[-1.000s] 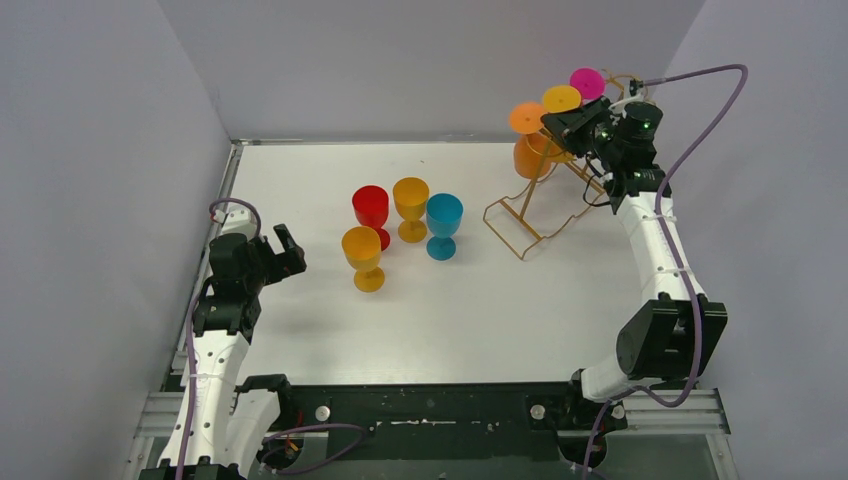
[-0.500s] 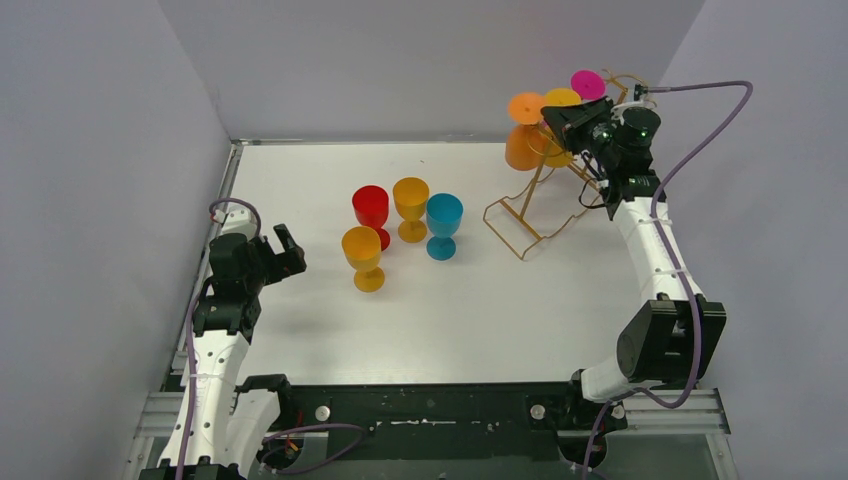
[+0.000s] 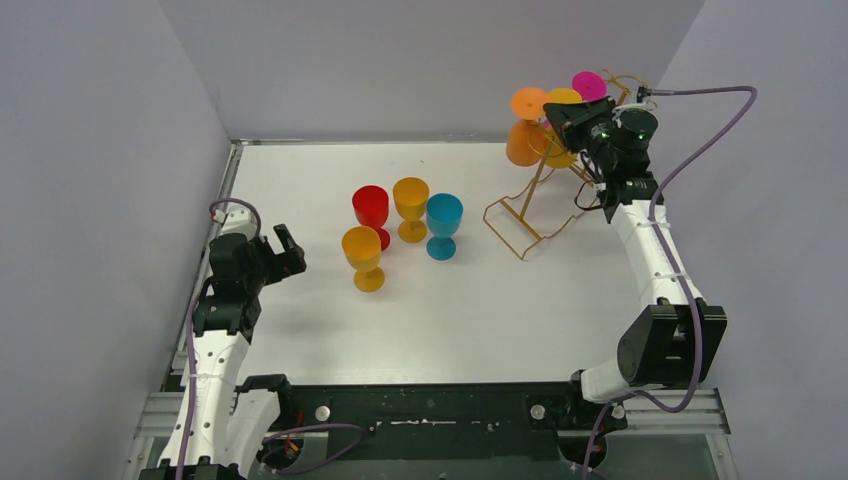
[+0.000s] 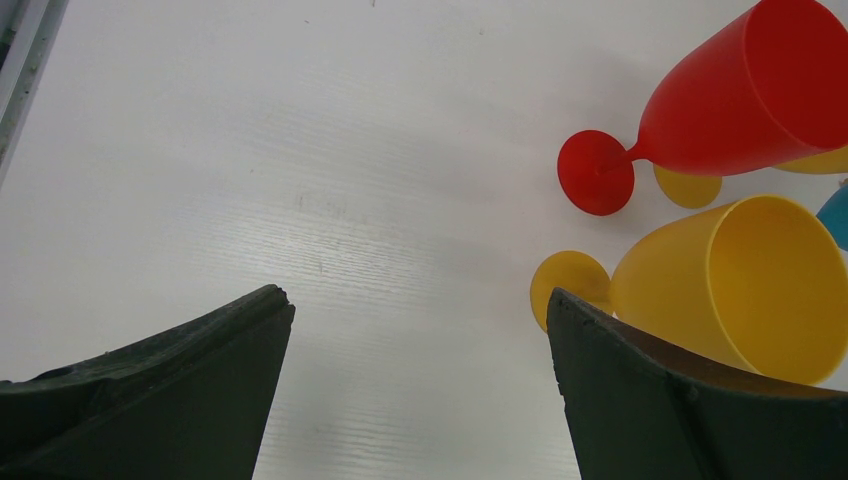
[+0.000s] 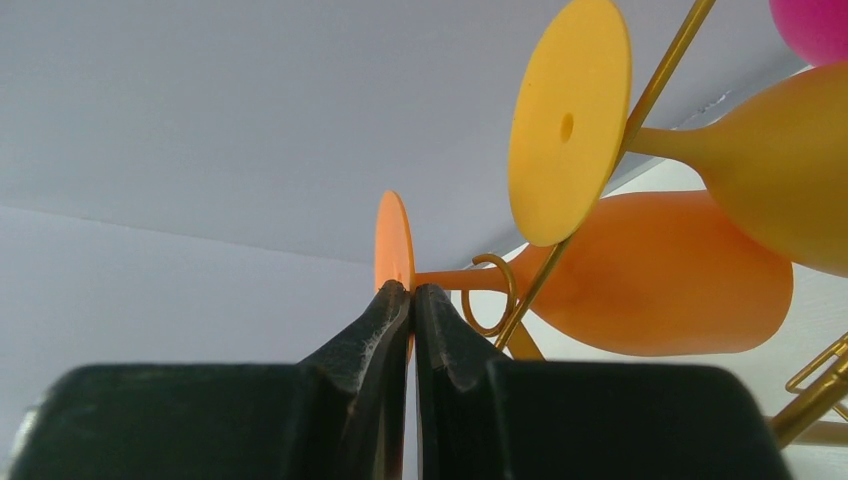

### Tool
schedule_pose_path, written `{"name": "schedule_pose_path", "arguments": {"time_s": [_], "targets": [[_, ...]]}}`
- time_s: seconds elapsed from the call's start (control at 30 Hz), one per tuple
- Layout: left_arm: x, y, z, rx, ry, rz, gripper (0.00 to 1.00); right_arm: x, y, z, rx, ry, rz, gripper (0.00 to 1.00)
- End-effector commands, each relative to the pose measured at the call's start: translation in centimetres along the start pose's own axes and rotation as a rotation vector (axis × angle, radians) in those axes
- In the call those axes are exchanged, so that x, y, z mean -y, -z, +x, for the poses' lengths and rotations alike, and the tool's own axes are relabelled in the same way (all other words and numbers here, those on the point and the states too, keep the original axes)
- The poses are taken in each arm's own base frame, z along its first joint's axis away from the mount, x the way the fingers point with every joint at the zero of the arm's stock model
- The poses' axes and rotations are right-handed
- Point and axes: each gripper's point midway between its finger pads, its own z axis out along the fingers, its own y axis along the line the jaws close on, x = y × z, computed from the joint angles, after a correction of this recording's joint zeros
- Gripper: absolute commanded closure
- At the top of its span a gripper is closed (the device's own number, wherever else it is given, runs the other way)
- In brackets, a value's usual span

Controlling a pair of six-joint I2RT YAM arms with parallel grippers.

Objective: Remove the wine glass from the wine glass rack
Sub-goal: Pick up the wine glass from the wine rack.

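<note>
The gold wire wine glass rack (image 3: 517, 236) stands at the back right of the table. An orange wine glass (image 3: 520, 146) hangs upside down at its left end, beside a yellow glass (image 3: 563, 97) and a pink glass (image 3: 588, 84). My right gripper (image 3: 555, 117) is shut on the edge of the orange glass's foot disc (image 5: 394, 240). In the right wrist view my right gripper (image 5: 411, 290) pinches that disc, and the stem runs past a rack hook (image 5: 497, 296) to the orange bowl (image 5: 660, 270). My left gripper (image 3: 286, 250) is open and empty, low over the table, also in the left wrist view (image 4: 420, 310).
Several glasses stand mid-table: red (image 3: 371, 207), yellow (image 3: 411, 200), blue (image 3: 444, 220) and orange-yellow (image 3: 362, 250). The red glass (image 4: 740, 100) and orange-yellow glass (image 4: 740, 285) lie right of my left fingers. Grey walls close in on the left, back and right.
My right gripper has moved up and back with the orange glass's foot in it, and the glass's bowl has shifted up and left along the rack. The left arm has not moved.
</note>
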Motion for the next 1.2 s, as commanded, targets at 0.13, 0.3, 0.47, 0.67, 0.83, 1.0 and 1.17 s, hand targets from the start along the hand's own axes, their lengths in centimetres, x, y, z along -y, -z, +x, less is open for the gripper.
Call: {"name": "schedule_pose_path", "arguments": {"time_s": [0.13, 0.3, 0.47, 0.67, 0.83, 1.0, 1.17], "targets": [[0.6, 0.1, -1.6, 0.059, -0.016, 0.030, 0.02, -3.8, -0.4, 0.1, 0.040, 0.047, -0.080, 1.00], [0.6, 0.1, -1.6, 0.058, -0.013, 0.027, 0.03, -4.5, -1.0, 1.0, 0.014, 0.072, -0.093, 1.00], [0.6, 0.1, -1.6, 0.057, -0.012, 0.026, 0.03, -3.8, -1.2, 1.0, 0.020, 0.067, -0.062, 1.00], [0.7, 0.1, -1.6, 0.054, -0.013, 0.032, 0.03, -3.1, -1.3, 0.3, 0.081, 0.052, -0.018, 1.00], [0.6, 0.0, -1.6, 0.054, -0.014, 0.031, 0.03, -2.7, -1.8, 0.4, 0.097, 0.035, -0.003, 1.00], [0.7, 0.0, -1.6, 0.052, -0.015, 0.032, 0.03, -2.5, -2.4, 0.7, 0.101, 0.041, 0.003, 1.00], [0.7, 0.0, -1.6, 0.051, -0.016, 0.033, 0.02, -2.3, -2.9, 1.1, 0.092, 0.048, 0.010, 1.00]]}}
